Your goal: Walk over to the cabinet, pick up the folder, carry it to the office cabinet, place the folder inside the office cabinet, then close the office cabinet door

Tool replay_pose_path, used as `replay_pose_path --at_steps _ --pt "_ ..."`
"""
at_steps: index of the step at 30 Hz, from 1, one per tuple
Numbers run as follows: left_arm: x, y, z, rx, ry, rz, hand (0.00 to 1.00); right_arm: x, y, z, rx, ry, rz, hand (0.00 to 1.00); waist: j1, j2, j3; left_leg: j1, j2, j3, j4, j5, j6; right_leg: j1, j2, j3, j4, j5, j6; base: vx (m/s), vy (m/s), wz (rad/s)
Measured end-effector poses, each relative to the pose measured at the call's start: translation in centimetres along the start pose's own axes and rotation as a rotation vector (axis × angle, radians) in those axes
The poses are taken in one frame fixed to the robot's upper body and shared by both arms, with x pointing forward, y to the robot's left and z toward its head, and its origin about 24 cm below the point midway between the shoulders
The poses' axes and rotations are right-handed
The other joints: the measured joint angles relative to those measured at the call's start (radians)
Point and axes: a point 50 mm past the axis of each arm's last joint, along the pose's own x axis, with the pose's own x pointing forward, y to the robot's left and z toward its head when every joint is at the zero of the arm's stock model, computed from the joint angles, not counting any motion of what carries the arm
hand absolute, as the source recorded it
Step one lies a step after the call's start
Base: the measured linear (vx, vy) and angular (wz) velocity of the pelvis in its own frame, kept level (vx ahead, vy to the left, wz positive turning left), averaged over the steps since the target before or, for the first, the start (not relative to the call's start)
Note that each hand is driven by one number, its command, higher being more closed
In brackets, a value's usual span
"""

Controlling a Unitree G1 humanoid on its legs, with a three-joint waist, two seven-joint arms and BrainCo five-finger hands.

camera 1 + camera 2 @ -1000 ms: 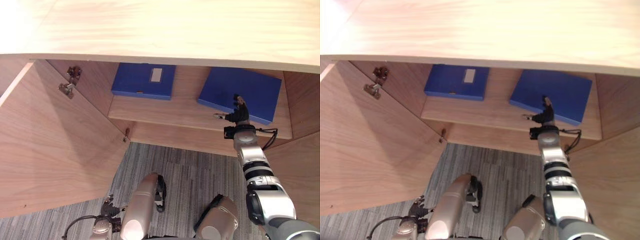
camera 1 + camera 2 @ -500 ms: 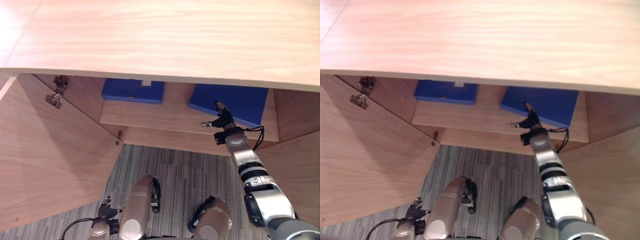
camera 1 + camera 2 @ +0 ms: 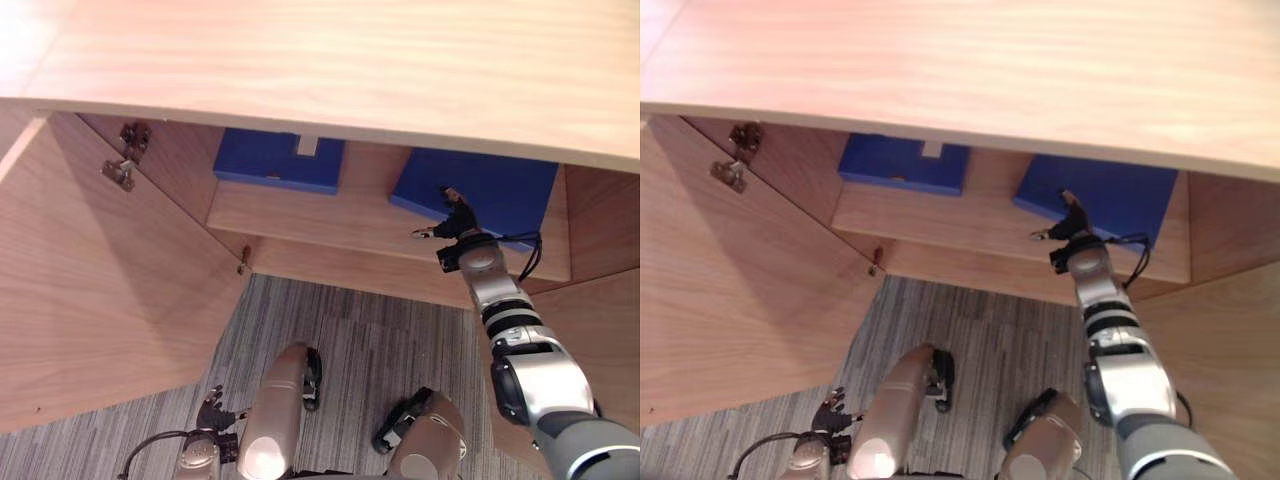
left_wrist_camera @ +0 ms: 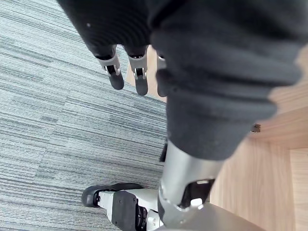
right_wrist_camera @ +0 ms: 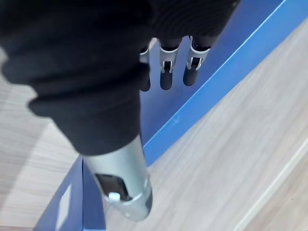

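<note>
Two blue folders lie flat on the shelf (image 3: pixel 320 215) inside the open wooden cabinet. The right blue folder (image 3: pixel 500 190) is the one my right hand (image 3: pixel 455 222) reaches, at its front edge. In the right wrist view the fingers (image 5: pixel 166 72) are straight above the folder's cover (image 5: pixel 231 53), with the thumb (image 5: pixel 125 183) low beside its edge; nothing is gripped. The left blue folder (image 3: pixel 270 160) lies further left, partly hidden under the cabinet top. My left hand (image 3: pixel 207 415) hangs low over the carpet, its fingers (image 4: pixel 126 72) relaxed and empty.
The cabinet top (image 3: pixel 350 60) overhangs the shelf. The left door (image 3: pixel 100 300) stands wide open on its hinges (image 3: pixel 125 165). A wooden panel (image 3: pixel 590 320) closes in the right side. Grey striped carpet (image 3: pixel 360 330) lies below.
The whole picture has shifted as the camera moved. My right hand stays at the right folder's front edge, a little further along it to the left. The left hand still hangs low.
</note>
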Motion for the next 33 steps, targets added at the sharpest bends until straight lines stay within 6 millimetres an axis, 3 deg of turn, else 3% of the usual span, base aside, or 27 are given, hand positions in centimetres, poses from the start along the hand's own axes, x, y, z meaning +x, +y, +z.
replay_pose_path --at_steps 5,14,22,29,33 --pt "0.6 -0.3 1.5 -0.003 -0.042 -0.021 0.0 0.3 -2.8 1.8 -0.124 -0.09 -0.019 0.0 -0.005 0.003 0.038 -0.116 -0.002 0.011 0.08 -0.004 0.005 -0.137 -0.021 0.056 0.1 -0.017 -0.006 -0.02 0.018 -0.02" --pt "0.7 -0.4 2.1 0.004 -0.057 -0.065 0.0 0.3 -5.5 4.2 -0.268 -0.191 0.077 0.0 -0.003 0.003 0.052 -0.208 0.016 0.022 0.125 -0.003 0.005 -0.255 -0.018 0.098 0.168 -0.027 -0.018 -0.01 0.008 -0.04" --pt "0.8 -0.5 3.1 -0.017 -0.098 -0.069 0.0 0.6 -8.6 7.1 -0.421 -0.218 0.053 0.0 -0.002 0.004 0.052 -0.263 0.025 0.027 0.151 0.002 0.012 -0.32 -0.018 0.114 0.198 -0.034 -0.03 0.04 -0.008 -0.02" --pt "0.6 -0.6 5.3 -0.078 -0.189 -0.057 0.0 0.3 -12.0 6.9 -0.61 -0.129 -0.101 0.0 -0.002 0.013 0.057 -0.287 0.016 0.027 0.171 0.002 0.013 -0.347 -0.034 0.124 0.228 -0.039 -0.033 0.02 -0.009 0.03" --pt "0.5 -0.7 5.5 -0.092 -0.199 -0.056 0.0 -0.2 -14.0 6.9 -0.706 -0.1 -0.182 0.0 -0.007 0.023 0.064 -0.302 0.016 0.027 0.172 0.012 0.023 -0.362 -0.036 0.125 0.235 -0.039 -0.034 0.01 -0.012 0.03"
